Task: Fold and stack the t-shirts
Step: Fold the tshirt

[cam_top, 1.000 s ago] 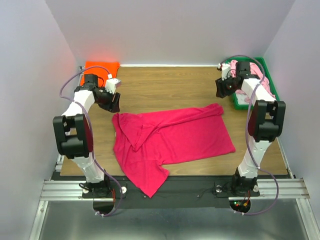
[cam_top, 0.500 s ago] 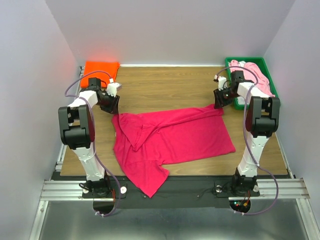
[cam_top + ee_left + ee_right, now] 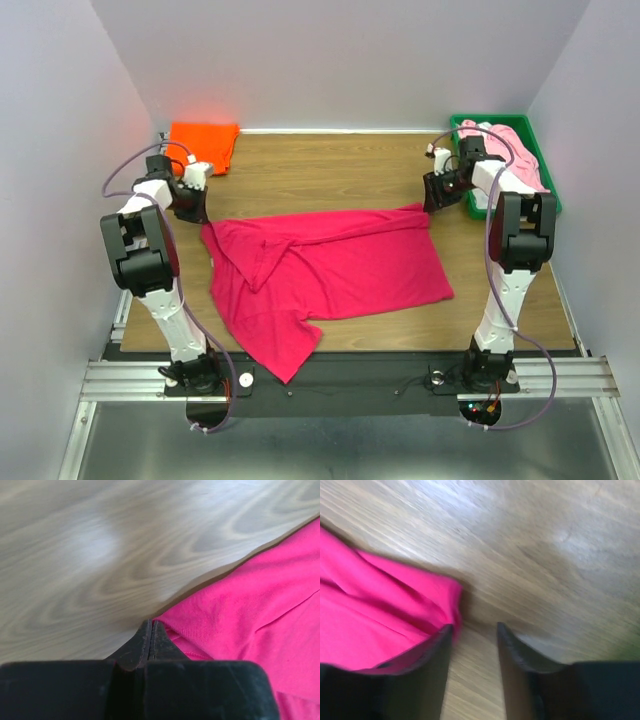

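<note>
From above, the left gripper (image 3: 195, 205) sits at the far left corner of a soft, short-sleeved crimson-magenta t-shirt (image 3: 340, 265), which lies spread and rumpled across the middle of the brown wooden table (image 3: 330, 175). Its jaws are too small to read here. The right gripper (image 3: 436, 196) is at the shirt's far right corner, and its opening is also hard to judge. A folded bright orange t-shirt (image 3: 203, 143) lies in the far left corner. A crumpled pale pink t-shirt (image 3: 515, 150) fills the green plastic tray (image 3: 500, 119) at far right, partly hidden by the right arm.

At the left wrist, the left gripper (image 3: 151, 630) has its jaws pressed tight together, and the crimson-magenta t-shirt (image 3: 250, 610) runs right into the tips — pinched at its edge. The table (image 3: 100, 555) is blurred.

At the right wrist, the picture is blurred. The right gripper (image 3: 474, 627) stands partly apart with bare table (image 3: 545, 555) in the gap — nothing held. The crimson-magenta t-shirt (image 3: 380, 610) touches the finger on the picture's left and is cut off at that edge.
</note>
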